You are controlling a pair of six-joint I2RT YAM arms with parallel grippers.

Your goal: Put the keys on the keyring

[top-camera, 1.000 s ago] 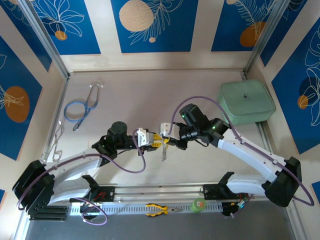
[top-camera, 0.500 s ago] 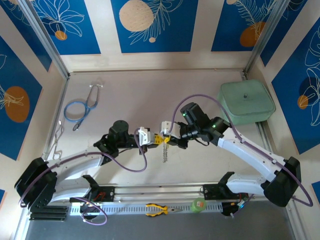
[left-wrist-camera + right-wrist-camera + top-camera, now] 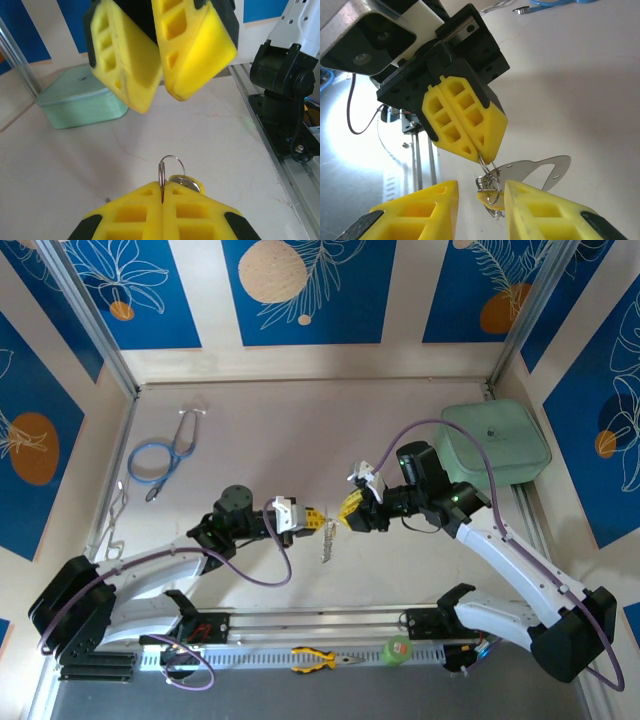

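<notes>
pale tabletop [image 3: 300,430] below: left gripper [image 3: 482,149] clamps the keyring [image 3: 520,168]; right gripper [image 3: 481,200] hangs open just beside it.

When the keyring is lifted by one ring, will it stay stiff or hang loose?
Probably loose: the keyring trails limply from the shut left jaws. Its small linked rings would likely swing and twist. Thin, so probably light.

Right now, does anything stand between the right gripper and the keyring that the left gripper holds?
Nothing visible does. The left gripper is shut on the keyring, and the open right gripper faces it across a bare gap.
</notes>
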